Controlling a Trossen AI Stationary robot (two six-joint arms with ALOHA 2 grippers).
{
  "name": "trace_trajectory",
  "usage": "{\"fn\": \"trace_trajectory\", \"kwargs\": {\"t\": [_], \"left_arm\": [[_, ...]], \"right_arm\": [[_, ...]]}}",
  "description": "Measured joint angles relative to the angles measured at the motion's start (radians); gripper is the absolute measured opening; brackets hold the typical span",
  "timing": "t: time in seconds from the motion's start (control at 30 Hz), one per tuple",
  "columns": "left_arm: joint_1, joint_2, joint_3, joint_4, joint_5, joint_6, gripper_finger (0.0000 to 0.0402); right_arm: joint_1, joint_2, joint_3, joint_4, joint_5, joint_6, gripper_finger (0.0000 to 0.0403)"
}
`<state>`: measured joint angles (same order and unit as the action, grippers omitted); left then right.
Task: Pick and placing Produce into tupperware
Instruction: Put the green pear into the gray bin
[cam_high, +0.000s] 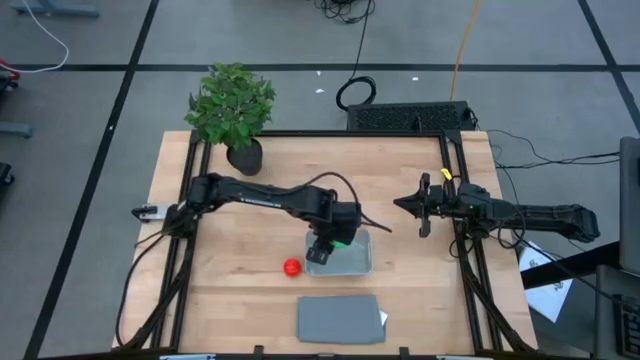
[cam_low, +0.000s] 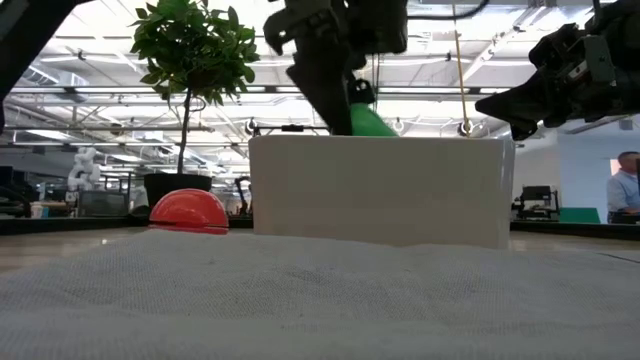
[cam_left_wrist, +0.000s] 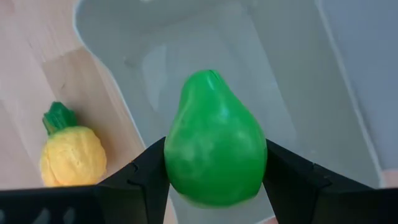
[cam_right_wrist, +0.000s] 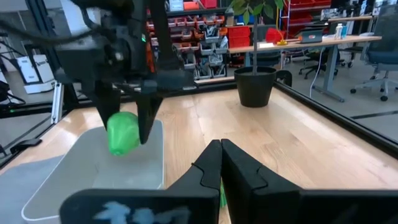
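Observation:
A green pear-shaped fruit (cam_left_wrist: 214, 146) hangs over the open grey tupperware (cam_left_wrist: 298, 74), with my left gripper (cam_left_wrist: 214, 162) shut on it. In the high view the tupperware (cam_high: 355, 262) sits mid-table under my left gripper (cam_high: 325, 250). A yellow fruit with a green tip (cam_left_wrist: 71, 152) rests on the wood beside the tub's wall. A red ball (cam_high: 291, 267) lies on the table to the tub's left. My right gripper (cam_high: 402, 203) waits shut, level, at the table's right side. My left gripper pinches the green fruit's wide end (cam_left_wrist: 177, 168) between its two fingers (cam_left_wrist: 146, 174), one on each side. The fingers come from above, pointing steeply down. The fruit is lifted clear, its narrow end pointing down into the tub's opening (cam_low: 368, 122).
A flat grey cloth (cam_high: 340, 318) lies near the table's front edge, in front of the tub. A potted leafy plant (cam_high: 232, 105) stands at the far left corner. Bare wood stretches between the tub and the right arm.

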<state>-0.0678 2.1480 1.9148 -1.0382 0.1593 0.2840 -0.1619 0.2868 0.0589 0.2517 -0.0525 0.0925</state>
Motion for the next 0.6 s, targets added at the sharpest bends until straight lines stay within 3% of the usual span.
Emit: {"fn": "trace_trajectory", "kwargs": {"t": [0.6], "left_arm": [[0.002,0.066,0.0,-0.019,0.026,0.084,0.0209]], "right_arm": [[0.0,0.009,0.0,0.006,0.0,0.0,0.0]]}}
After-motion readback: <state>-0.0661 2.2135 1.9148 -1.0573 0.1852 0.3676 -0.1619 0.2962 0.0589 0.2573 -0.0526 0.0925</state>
